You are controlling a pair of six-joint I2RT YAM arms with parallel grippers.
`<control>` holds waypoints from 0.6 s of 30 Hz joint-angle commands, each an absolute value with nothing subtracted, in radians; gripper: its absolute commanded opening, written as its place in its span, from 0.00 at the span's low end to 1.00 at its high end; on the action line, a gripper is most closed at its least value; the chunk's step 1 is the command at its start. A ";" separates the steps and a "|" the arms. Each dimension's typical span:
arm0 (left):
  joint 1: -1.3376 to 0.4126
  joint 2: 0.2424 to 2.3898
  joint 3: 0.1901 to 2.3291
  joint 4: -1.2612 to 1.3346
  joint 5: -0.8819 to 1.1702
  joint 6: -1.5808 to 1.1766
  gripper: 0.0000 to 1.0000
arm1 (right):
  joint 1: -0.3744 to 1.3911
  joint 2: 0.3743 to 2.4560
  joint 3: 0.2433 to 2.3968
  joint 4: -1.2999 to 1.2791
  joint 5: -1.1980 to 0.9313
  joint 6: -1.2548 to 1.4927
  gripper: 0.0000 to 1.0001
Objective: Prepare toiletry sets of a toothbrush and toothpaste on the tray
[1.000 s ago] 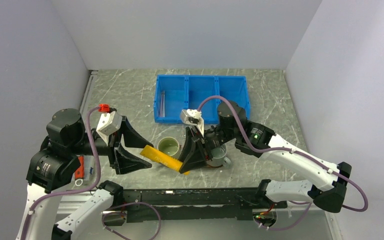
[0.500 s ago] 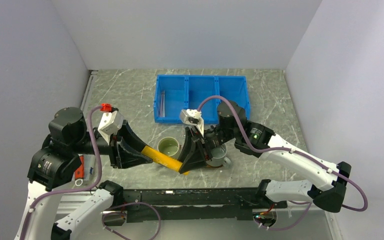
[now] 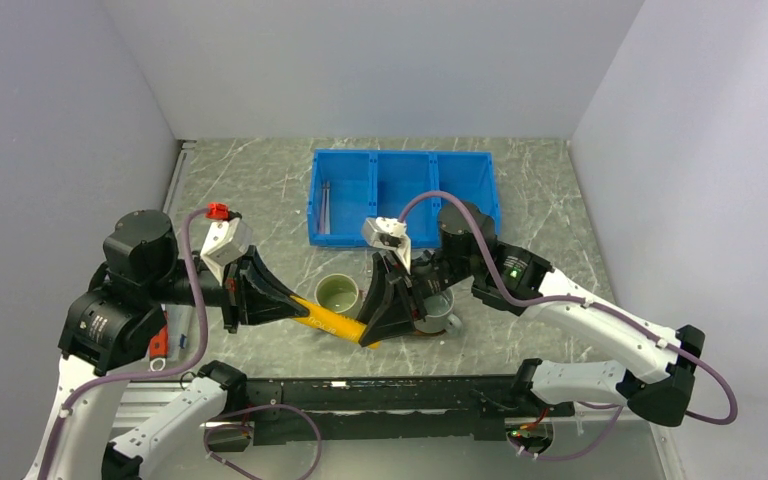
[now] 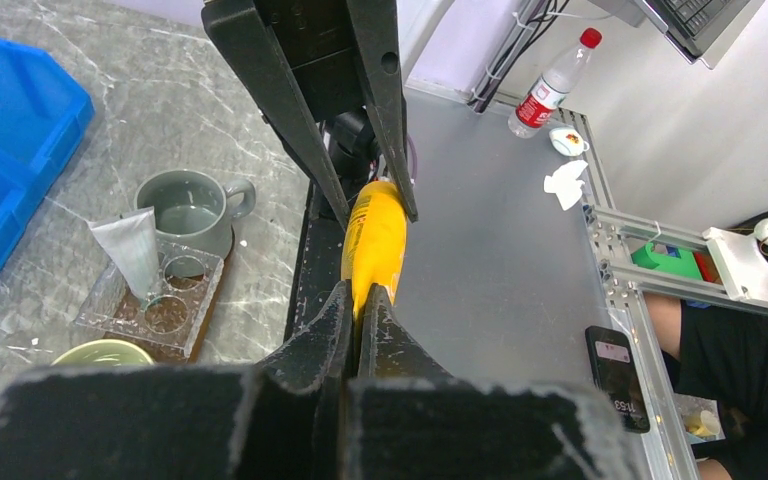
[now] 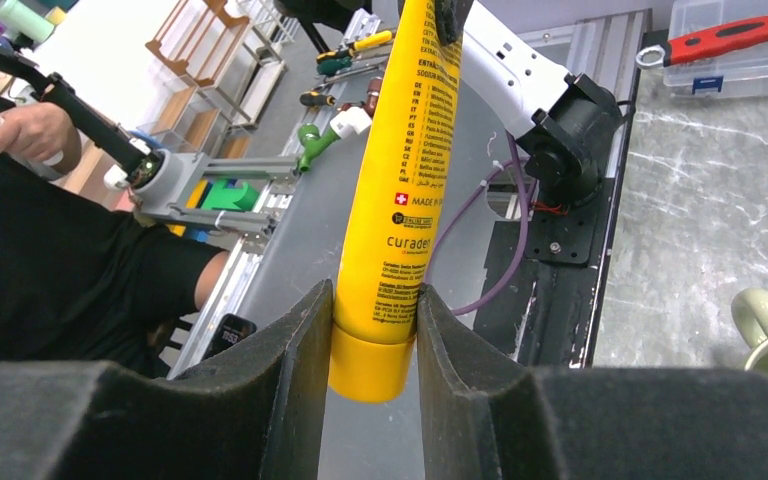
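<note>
The left jaws are pressed nearly flat together on the thin crimped end of the yellow plastic toothpaste tube (image 4: 375, 235), while the right jaws stand at a narrow gap, their black pads clamped on either side of the same tube just above its round cap. So the tube hangs in the air between the two arms, slanting from its left, farther end to its right, nearer end, above the near part of the grey marbled desk (image 3: 260, 190) and not on the dark-brown wooden tray (image 4: 210, 310). Just beyond the tube stands a pale green ceramic mug (image 3: 339, 292), and to its right a grey ceramic mug (image 4: 185, 205), partly hidden behind the right jaws in the overhead view. Beside the grey mug a small clear square holder (image 4: 150, 300) rests on the tray, with a white tube standing in it. Farther back lies a blue three-compartment plastic bin (image 3: 400, 195), whose left compartment holds thin stick-like toothbrushes (image 3: 327, 205).
</note>
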State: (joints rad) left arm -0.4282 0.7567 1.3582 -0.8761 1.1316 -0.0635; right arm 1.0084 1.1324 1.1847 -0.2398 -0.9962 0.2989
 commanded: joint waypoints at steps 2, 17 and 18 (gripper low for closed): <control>-0.435 0.776 1.394 -0.857 1.133 -0.041 0.00 | 1.004 1.100 1.225 -0.206 -0.962 0.272 0.05; -0.435 0.897 1.507 -0.998 0.908 -0.057 0.00 | 0.971 0.992 1.257 -0.521 -0.492 0.139 0.57; -0.436 0.902 1.508 -1.001 0.901 -0.058 0.00 | 0.970 0.985 1.258 -0.531 -0.457 0.136 0.58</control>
State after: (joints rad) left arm -0.4362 0.8810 1.4639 -0.9741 0.9642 -0.0654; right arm 0.9745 1.0267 1.2083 -0.4446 -0.6701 0.1879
